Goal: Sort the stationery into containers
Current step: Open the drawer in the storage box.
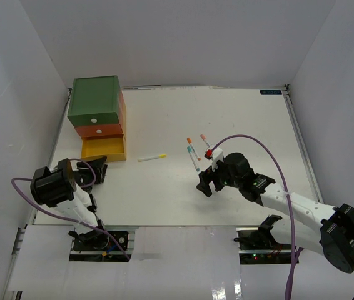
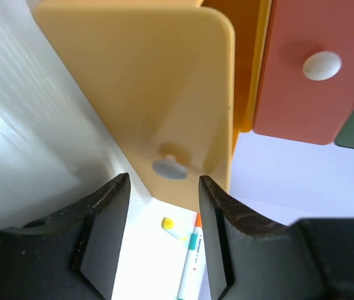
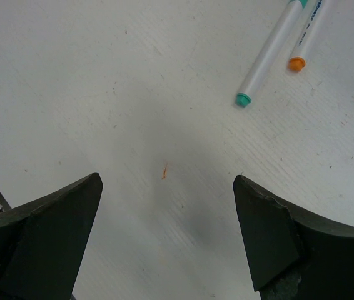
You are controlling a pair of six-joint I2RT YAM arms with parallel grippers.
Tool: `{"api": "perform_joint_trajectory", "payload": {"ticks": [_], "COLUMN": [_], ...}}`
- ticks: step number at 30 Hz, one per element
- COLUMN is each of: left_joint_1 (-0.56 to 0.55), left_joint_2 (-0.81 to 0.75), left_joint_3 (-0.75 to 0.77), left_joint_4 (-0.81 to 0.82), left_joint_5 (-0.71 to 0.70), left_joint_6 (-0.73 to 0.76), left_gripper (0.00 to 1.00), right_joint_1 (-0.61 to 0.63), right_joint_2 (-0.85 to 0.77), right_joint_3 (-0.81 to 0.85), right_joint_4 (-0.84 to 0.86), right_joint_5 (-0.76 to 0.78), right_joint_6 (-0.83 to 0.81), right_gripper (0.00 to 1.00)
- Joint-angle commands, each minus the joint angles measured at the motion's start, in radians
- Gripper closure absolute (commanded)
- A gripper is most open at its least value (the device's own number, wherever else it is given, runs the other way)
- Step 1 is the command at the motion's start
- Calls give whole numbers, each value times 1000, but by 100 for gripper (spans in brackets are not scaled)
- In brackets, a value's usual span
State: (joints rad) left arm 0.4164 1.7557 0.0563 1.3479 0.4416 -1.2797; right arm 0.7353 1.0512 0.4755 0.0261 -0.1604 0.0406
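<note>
While slim pens (image 3: 268,56) lie loose, boxy drawers (image 1: 94,100)

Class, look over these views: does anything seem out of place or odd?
Yes: only the yellow drawer stands pulled open, and a small orange streak marks the table in the right wrist view.

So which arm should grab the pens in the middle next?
Probably right: the right gripper, open, hangs beside the pens, while the left gripper sits at the yellow drawer.

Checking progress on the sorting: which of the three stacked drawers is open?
The yellow bottom drawer: it is pulled out, its inside showing. The orange-red drawer and green drawer above are shut.
</note>
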Motion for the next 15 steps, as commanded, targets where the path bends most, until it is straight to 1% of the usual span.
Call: {"api": "perform_joint_trajectory", "payload": {"ticks": [1, 3, 4, 6, 8, 9, 10, 11, 12, 13, 14, 15], "left_joint_1": [7, 9, 10, 10, 10, 10, 10, 10, 10, 12, 10, 10], "left_joint_2": [-79, -145, -174, -280, -378, -500, -571, -649, -799, -846, -852, -845], "left_joint_3": [-85, -110, -116, -142, -148, -142, -130, -107, -80, -26, 0, 29], "left_joint_4": [422, 387, 334, 283, 139, 75, -104, -233, -357, -542, -585, -707], "left_joint_5": [17, 23, 28, 35, 49, 69, 78, 86, 91, 109, 150, 179], "left_joint_6": [-21, -24, -29, -32, -20, -7, 40, 78, 126, 173, 203, 230], "left_gripper": [40, 36, 36, 35, 34, 34, 33, 33, 32, 32, 32, 31], "right_joint_1": [1, 1, -1, -1, -1, -1, -1, -1, -1, -1, -1, -1], "right_joint_2": [-16, -19, -22, -25, -28, -31, -36, -39, -42, -51, -56, -60], "right_joint_3": [17, 14, 15, 14, 12, 14, 15, 18, 21, 28, 31, 34], "right_joint_4": [29, 29, 29, 26, 23, 21, 17, 12, 6, 2, -6, -9], "right_joint_5": [-8, -7, -8, -8, -5, -5, -4, -4, -8, -10, -13, -17], "right_joint_6": [-8, -10, -10, -10, -8, -8, -7, -7, -7, -5, -2, 1], "right_gripper": [8, 8, 9, 9, 8, 9, 8, 9, 9, 8, 9, 9]}}
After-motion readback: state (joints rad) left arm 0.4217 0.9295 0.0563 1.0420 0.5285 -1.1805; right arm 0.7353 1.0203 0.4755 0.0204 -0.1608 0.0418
